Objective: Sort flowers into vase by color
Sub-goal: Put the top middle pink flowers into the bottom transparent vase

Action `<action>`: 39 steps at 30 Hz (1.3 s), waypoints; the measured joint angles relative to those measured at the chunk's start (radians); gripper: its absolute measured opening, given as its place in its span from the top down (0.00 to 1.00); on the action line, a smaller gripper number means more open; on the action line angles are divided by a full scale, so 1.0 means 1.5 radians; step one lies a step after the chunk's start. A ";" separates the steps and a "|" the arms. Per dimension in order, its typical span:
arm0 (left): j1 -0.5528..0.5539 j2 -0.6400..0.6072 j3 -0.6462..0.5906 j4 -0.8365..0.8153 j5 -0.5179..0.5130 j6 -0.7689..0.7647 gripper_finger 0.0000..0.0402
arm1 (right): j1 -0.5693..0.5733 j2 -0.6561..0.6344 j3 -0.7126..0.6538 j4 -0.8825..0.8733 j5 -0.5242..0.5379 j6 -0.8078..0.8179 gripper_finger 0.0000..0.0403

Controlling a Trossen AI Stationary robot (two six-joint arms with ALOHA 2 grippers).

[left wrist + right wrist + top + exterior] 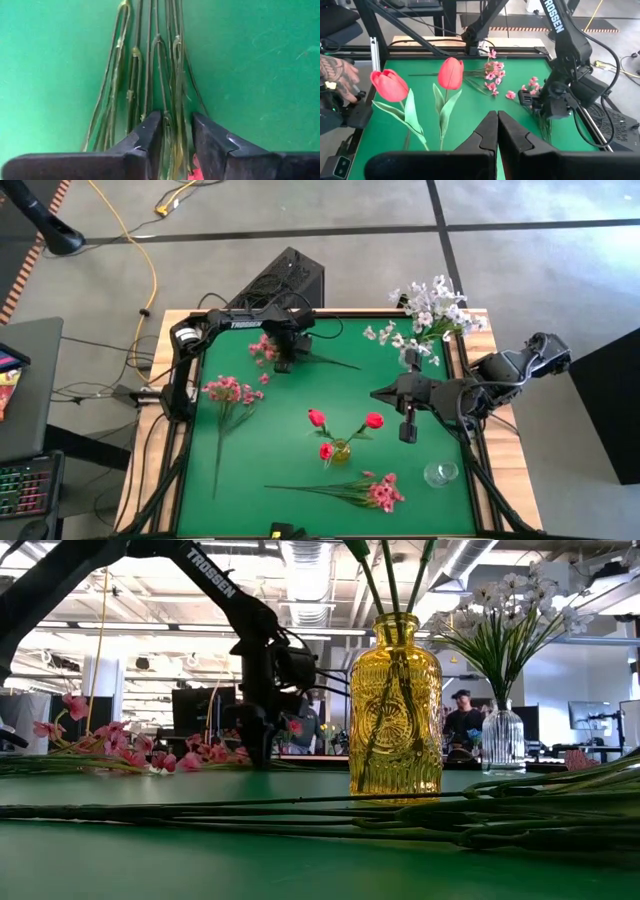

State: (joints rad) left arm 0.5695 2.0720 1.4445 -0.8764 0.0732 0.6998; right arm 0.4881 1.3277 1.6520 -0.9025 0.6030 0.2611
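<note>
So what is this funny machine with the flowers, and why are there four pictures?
It is a robot with two dark arms at a green table. Each arm ends in a pincer, like two fingers. One picture looks down from above, one looks across the tabletop, and two come from little cameras on the wrists.

The left pincer is down at the table, closing around the green stems of a pink spray. The right pincer is shut and holds nothing.

Red tulips stand in a yellow vase, white flowers stand in a clear vase, and two more pink sprays lie on the table, one of them by an empty glass jar.
</note>
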 joint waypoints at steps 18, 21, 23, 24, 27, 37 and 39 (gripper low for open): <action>-0.052 -0.068 0.112 -0.026 -0.020 -0.027 1.00 | 0.002 0.000 0.000 0.014 -0.003 0.002 0.91; -0.071 -0.105 0.132 -0.023 -0.053 -0.003 1.00 | 0.002 0.000 0.000 0.014 -0.003 0.002 0.91; -0.085 -0.126 0.141 -0.022 -0.084 0.023 1.00 | 0.002 0.000 0.000 0.015 -0.003 0.002 0.91; -0.092 -0.137 0.144 -0.023 -0.101 0.036 1.00 | 0.002 0.000 0.000 0.015 -0.003 0.002 0.91; -0.114 -0.165 0.163 -0.021 -0.145 0.073 1.00 | 0.002 0.000 0.000 0.020 -0.003 0.004 0.91; -0.210 -0.243 0.180 0.029 -0.304 0.227 1.00 | -0.010 -0.009 0.000 0.019 -0.003 0.109 0.91; -0.230 -0.251 0.180 0.044 -0.327 0.255 1.00 | -0.012 -0.016 0.000 0.019 -0.004 0.128 0.91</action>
State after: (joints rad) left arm 0.2247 1.6952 1.7149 -0.8103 -0.4171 1.0829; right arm 0.4695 1.3037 1.6520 -0.8746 0.5965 0.4531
